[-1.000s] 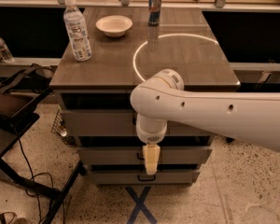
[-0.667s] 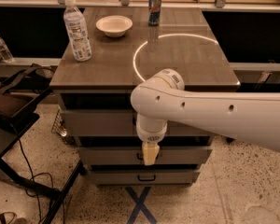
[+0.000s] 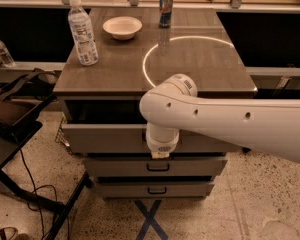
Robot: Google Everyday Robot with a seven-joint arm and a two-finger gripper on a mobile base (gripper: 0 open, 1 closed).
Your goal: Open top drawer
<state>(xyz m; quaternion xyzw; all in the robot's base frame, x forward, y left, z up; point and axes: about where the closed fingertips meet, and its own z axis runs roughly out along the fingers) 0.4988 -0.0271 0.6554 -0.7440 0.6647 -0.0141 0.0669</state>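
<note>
speckled floor beneath — gripper is held at top drawer front, jaw state cannot be told; straight, level pulling is advised.

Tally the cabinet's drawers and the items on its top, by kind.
Drawers: 3 (top drawer, middle drawer, bottom drawer)
Bottles: 1 (water bottle)
Bowls: 1 (white bowl)
Cans: 1 (can)
Total: 6
The gripper is at the centre of the top drawer's front.
</note>
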